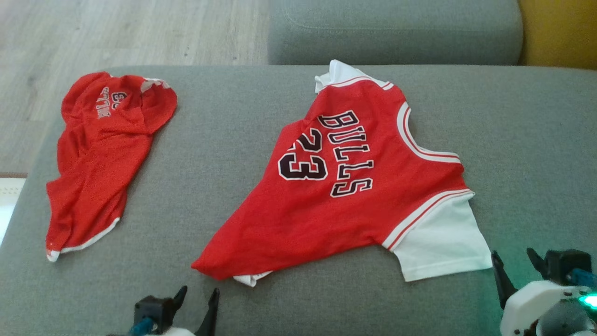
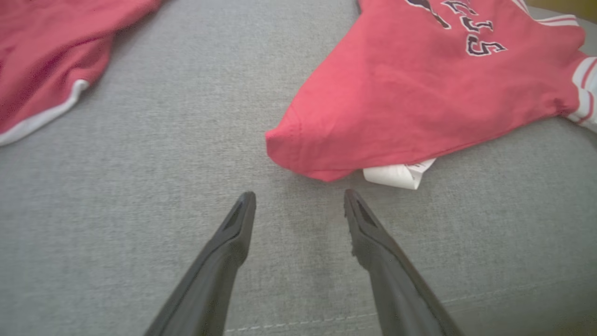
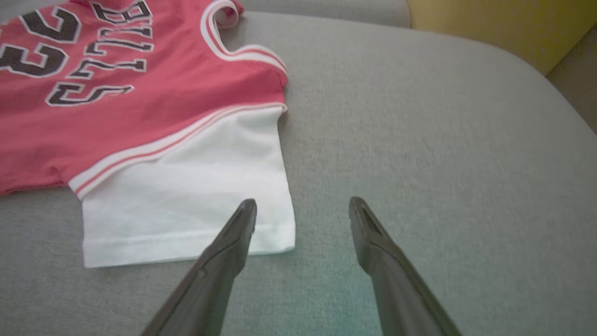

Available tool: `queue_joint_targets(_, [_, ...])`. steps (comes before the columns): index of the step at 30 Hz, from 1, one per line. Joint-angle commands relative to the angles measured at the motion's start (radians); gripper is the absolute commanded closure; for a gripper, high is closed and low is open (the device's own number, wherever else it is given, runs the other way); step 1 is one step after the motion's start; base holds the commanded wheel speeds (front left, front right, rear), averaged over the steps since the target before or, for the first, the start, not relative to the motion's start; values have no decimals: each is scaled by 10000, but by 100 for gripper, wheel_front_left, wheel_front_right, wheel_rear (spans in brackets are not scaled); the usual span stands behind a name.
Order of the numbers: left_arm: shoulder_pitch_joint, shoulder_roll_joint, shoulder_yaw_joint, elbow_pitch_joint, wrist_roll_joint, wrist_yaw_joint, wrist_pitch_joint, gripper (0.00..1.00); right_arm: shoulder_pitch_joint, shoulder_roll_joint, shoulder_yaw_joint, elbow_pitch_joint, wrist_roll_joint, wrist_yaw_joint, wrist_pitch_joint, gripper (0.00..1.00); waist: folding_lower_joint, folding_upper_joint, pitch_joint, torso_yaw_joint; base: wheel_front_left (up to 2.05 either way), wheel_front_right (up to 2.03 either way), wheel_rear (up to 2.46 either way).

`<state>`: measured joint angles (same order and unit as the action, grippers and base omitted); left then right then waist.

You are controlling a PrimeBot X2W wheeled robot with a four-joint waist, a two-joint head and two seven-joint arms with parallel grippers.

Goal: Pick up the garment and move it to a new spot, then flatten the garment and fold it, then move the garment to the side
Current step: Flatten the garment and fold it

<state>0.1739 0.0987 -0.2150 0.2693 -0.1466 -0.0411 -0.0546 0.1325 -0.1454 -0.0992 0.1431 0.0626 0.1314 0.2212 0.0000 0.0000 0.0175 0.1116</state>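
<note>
The left gripper (image 1: pixel 199 291) and right gripper (image 1: pixel 513 254) are wide open and hold nothing, and the jersey (image 1: pixel 354 186) lies crooked on the sofa (image 1: pixel 224 163) near their tips, so a grab may catch only one layer.

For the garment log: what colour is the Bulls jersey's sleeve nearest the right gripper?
Sleeve is plain white, edged by red-and-white trim; right wrist view shows it best.

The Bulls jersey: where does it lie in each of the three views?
Head view: Bulls jersey in the centre, on the grey cushion.
Left wrist view: jersey upper right, red corner just beyond the open left tool.
Right wrist view: jersey upper left, white sleeve near the open right tool.
Shared landmark: the black letter S.
</note>
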Motion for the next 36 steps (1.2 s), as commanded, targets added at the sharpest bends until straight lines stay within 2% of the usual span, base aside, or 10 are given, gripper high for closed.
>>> queue_joint_targets(1, [-605,72,222,-162,-62,-122,-58,0,-455,-312,190,-290,109,-7,288,0,0,0,105,-49,0,0,0])
queue_joint_targets(15, [-1849,-101,-175,874,-283,-335,-694,0,-1470,-486,624,465,568,-7,1577,0,0,0,1155,-206,0,0,0])
queue_joint_targets(26, [-2230,-165,-620,856,-339,-486,-850,2,-1981,-621,1008,1250,850,-7,2019,0,0,0,1539,-45,0,0,0])
queue_joint_targets(27, [-2261,-163,-697,847,-342,-519,-842,16,-2017,-631,1097,1331,943,-7,2123,0,0,0,1564,-23,0,0,0])
queue_joint_targets(28, [-2291,-162,-757,834,-345,-543,-842,51,-2036,-649,1208,1398,1062,-7,2248,0,0,0,1584,-1,0,0,0])
queue_joint_targets(29, [-2318,-158,-810,822,-352,-564,-851,60,-2027,-685,1379,1447,1206,-7,2415,0,0,0,1597,18,0,0,0])
queue_joint_targets(30, [-2341,-151,-876,816,-373,-595,-849,83,-2002,-716,1543,1474,1406,-7,2597,9,0,0,1604,30,0,0,0])
queue_joint_targets(31, [-2359,-140,-934,808,-391,-621,-845,100,-1973,-743,1701,1464,1663,-7,2757,61,0,0,1601,39,0,0,0])
queue_joint_targets(32, [-2367,-135,-982,791,-424,-643,-836,100,-1930,-781,1838,1431,1948,-7,2911,100,0,0,1584,45,0,0,0])
queue_joint_targets(36, [-2271,-12,-1116,630,-549,-704,-717,100,-1728,-954,1908,938,3114,-7,3020,100,0,0,1416,20,0,0,0])
